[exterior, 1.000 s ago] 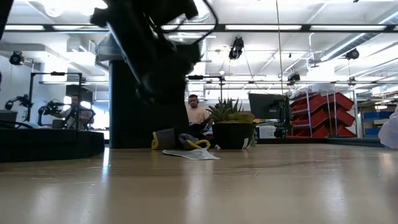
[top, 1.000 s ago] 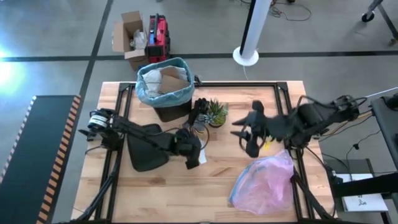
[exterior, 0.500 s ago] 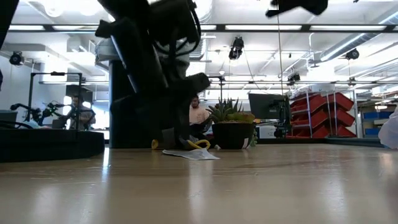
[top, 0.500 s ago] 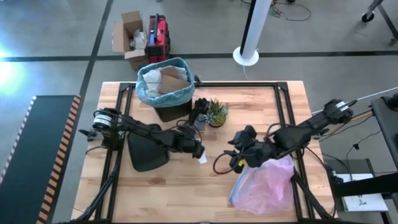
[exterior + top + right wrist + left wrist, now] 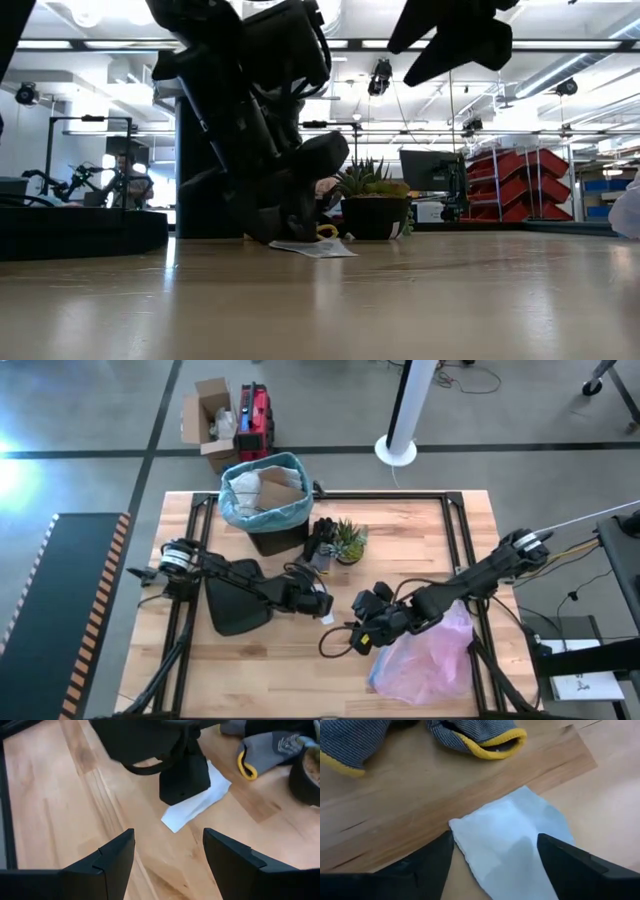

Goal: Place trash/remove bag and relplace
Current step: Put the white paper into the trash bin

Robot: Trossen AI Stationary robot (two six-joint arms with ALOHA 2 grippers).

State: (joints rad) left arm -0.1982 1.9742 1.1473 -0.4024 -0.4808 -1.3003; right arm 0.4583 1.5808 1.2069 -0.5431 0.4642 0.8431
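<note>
Straddling a white napkin (image 5: 512, 840) on the table (image 5: 260, 660), the left tool (image 5: 495, 865) gapes empty; right tool (image 5: 167, 855) open, empty; bag (image 5: 262, 510) unreplaced.

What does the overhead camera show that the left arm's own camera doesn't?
Only the overhead view shows the bin with its blue bag holding trash, the potted plant, the pink bag and the open right gripper. Only the left wrist view shows the open left gripper straddling the white napkin up close. Both show that napkin, the gloves and the wooden table.
</note>
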